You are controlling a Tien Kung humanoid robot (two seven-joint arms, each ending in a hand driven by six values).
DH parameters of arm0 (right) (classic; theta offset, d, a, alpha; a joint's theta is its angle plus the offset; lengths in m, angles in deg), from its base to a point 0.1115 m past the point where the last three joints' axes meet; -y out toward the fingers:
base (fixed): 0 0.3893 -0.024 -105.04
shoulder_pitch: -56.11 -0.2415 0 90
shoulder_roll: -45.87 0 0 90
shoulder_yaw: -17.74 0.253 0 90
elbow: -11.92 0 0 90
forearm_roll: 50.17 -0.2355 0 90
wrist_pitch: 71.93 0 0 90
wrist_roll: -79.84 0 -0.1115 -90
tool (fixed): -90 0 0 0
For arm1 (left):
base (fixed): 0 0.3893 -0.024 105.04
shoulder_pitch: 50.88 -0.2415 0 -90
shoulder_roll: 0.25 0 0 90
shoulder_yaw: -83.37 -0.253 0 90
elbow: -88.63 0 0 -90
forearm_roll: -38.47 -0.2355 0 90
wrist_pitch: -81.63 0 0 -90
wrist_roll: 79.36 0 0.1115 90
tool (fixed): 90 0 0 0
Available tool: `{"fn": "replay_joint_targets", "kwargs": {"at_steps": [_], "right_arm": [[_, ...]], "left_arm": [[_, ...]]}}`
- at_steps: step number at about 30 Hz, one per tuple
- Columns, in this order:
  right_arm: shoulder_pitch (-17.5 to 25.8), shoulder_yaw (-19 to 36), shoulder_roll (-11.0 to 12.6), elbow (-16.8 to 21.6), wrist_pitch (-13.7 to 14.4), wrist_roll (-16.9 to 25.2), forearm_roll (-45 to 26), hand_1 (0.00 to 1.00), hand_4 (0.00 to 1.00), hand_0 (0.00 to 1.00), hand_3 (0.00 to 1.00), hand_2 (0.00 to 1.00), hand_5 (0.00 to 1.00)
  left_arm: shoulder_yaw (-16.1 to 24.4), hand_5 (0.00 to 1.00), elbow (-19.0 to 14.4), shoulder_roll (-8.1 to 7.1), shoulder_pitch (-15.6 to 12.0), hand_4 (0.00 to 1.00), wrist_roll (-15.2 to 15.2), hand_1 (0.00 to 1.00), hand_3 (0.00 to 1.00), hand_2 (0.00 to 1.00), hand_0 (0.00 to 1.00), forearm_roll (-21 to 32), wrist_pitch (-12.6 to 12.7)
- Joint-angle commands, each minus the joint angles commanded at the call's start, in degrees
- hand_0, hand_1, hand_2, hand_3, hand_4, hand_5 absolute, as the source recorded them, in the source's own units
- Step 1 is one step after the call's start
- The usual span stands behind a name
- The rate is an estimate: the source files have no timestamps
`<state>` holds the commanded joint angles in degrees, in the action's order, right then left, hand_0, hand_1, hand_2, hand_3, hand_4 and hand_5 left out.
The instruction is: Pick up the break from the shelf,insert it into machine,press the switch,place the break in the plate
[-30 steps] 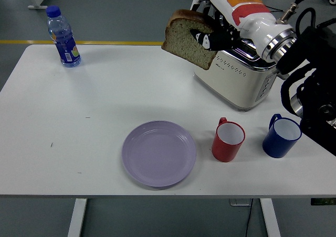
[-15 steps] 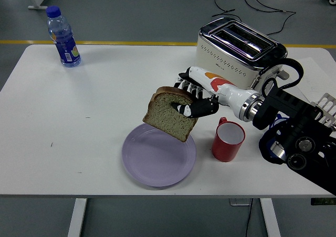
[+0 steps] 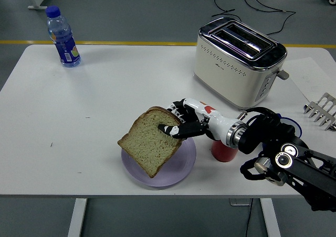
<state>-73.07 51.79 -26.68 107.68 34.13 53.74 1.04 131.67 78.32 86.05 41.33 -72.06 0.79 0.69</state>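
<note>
Bread now hangs low over the purple plate in my head view, the only view I have, pinched between the thumb and fingers of my right hand, which are curled closed on the slice's upper right corner. A second ago I held this slice up beside the toaster; half a second ago it was partway down, above the plate's far edge; now it has come down and tipped flatter, its lower corner over the plate's left rim and perhaps already touching, though I cannot tell contact from here. My forearm crosses in front of the red mug, hiding most of it, and only the blue mug's rim is still visible behind my arm. The water bottle stands well apart at the far left corner of the table. My left hand is not in sight. I judge I am in the last step: the slice is out of the toaster, and what remains is settling it centred on the plate and letting go, since it overhangs the left side.
</note>
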Motion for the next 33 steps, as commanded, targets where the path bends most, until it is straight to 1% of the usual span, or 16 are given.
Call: {"fn": "replay_joint_targets", "kwargs": {"at_steps": [6,11,15,18,20,21,26,27,32,33], "right_arm": [[-0.37,-1.83,-4.23,-6.69,1.24,-0.23,2.31,0.154,0.484,0.149,0.379,0.295,0.002],[-1.27,-3.08,-6.62,-11.44,1.33,-0.61,2.39,0.155,0.486,0.148,0.379,0.293,0.002],[-1.76,-3.75,-7.63,-13.89,1.63,-0.67,2.99,0.162,0.49,0.145,0.379,0.292,0.002],[-2.32,-4.28,-8.46,-17.45,1.55,-0.21,4.37,0.162,0.49,0.145,0.379,0.292,0.002],[-2.4,-4.35,-8.57,-18.14,1.54,-0.06,4.53,0.162,0.49,0.145,0.379,0.292,0.002],[-2.49,-4.5,-8.79,-19.1,1.41,0.44,4.99,0.213,0.501,0.168,0.408,0.313,0.002],[-2.65,-4.54,-9.2,-21.27,-0.62,1.82,9.17,0.213,0.501,0.168,0.408,0.313,0.002],[-2.68,-4.56,-9.25,-21.48,-1.15,2.06,10.39,0.321,0.576,0.229,0.494,0.414,0.004],[-2.73,-4.15,-9.1,-21.7,-4.15,3.01,15.26,0.321,0.576,0.229,0.494,0.414,0.004],[-2.74,-3.97,-9.01,-21.64,-5.24,3.24,16.59,0.479,0.621,0.4,0.56,0.508,0.095]], "left_arm": [[-0.11,0.998,0.0,0.03,0.02,0.448,0.06,0.615,0.702,0.674,0.684,-0.01,0.05],[-0.34,0.998,0.0,0.04,0.03,0.447,0.08,0.615,0.701,0.674,0.684,0.12,0.06],[-0.42,0.998,0.0,0.06,0.08,0.448,0.1,0.615,0.703,0.674,0.684,0.09,0.07],[-0.43,0.998,0.0,0.12,0.15,0.448,0.11,0.615,0.703,0.674,0.684,0.08,0.1],[-0.43,0.998,0.0,0.12,0.17,0.448,0.11,0.615,0.703,0.674,0.684,0.05,0.1],[-0.47,0.998,0.0,0.13,0.18,0.449,0.13,0.615,0.702,0.674,0.684,0.08,0.11],[-0.45,0.998,0.0,0.17,0.14,0.449,0.22,0.615,0.702,0.674,0.684,-0.12,0.13],[-0.44,0.998,0.0,0.17,0.12,0.449,0.25,0.615,0.701,0.674,0.684,-0.18,0.13],[-0.2,0.998,0.0,0.18,-0.02,0.449,0.38,0.615,0.701,0.674,0.684,-0.65,0.14],[-0.13,0.998,0.0,0.17,-0.07,0.45,0.43,0.615,0.703,0.674,0.684,-0.81,0.13]]}}
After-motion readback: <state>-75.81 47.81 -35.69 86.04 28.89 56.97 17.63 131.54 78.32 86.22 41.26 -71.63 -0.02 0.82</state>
